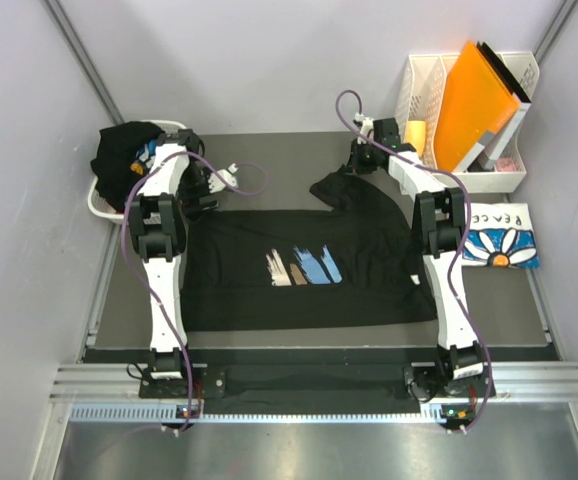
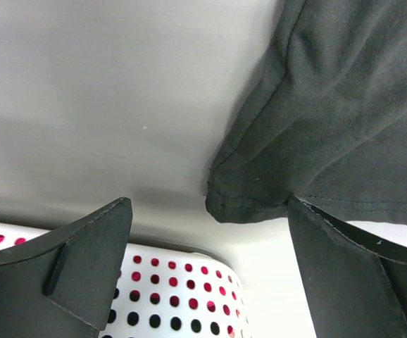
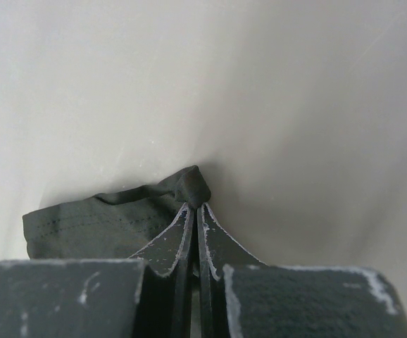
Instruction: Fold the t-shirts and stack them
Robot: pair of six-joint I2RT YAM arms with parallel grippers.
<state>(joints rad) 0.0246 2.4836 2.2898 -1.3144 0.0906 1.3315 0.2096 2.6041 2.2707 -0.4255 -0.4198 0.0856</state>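
My right fingers [image 3: 163, 248] pinched shut on the far edge of the printed black t-shirt [image 1: 309, 270], shirt spread across the counter [image 1: 269, 165], my left fingers [image 2: 84, 271] wide and empty, beside a black t-shirt [image 2: 330, 120] with a blue, white and orange print in the white laundry basket [image 2: 182, 296]

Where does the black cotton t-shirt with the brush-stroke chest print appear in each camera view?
Top external: the black cotton t-shirt lies spread mid-table, one far corner held up by the right pincer.
Left wrist: black hemmed cloth at upper right; cannot tell whether it is this shirt.
Right wrist: its bunched corner sits centre, clamped in the shut pincer.
Shared landmark: the right pincer, in top and right wrist views.
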